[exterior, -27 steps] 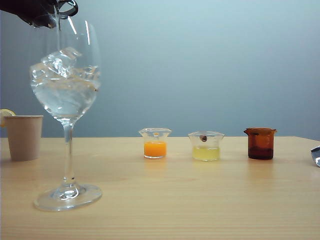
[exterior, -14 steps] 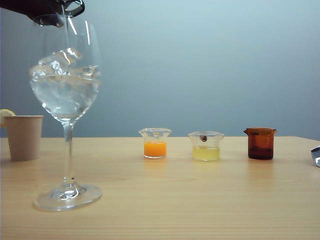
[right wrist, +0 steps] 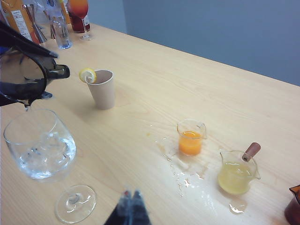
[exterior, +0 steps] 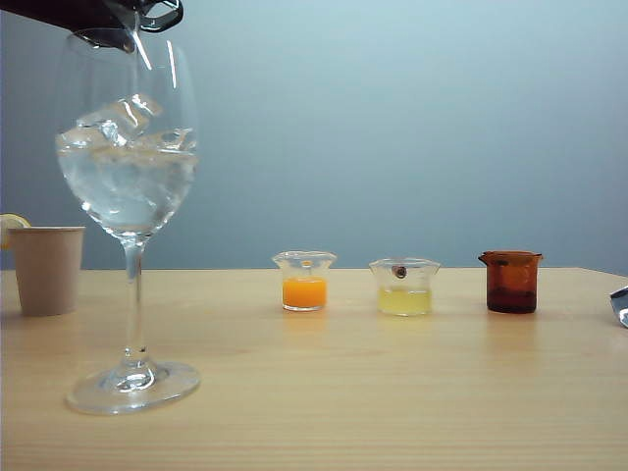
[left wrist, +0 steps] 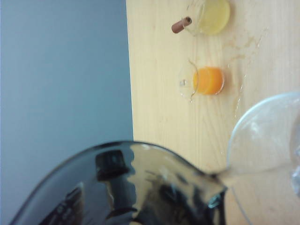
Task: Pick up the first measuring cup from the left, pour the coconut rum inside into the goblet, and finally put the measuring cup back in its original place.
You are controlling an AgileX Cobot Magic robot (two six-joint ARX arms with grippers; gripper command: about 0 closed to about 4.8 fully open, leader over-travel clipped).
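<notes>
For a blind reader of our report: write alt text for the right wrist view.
The left gripper tips a dark measuring cup over a goblet holding ice and clear liquid on a wooden table. Behind stands a paper cup with a lemon twist; to the side, an orange-filled cup and a pale yellow one sit among spilled droplets. The right gripper hangs shut nearby.

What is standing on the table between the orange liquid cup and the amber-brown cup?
Only the clear cup of pale yellow liquid stands between the orange cup and the amber-brown cup, seen in the exterior view.
</notes>
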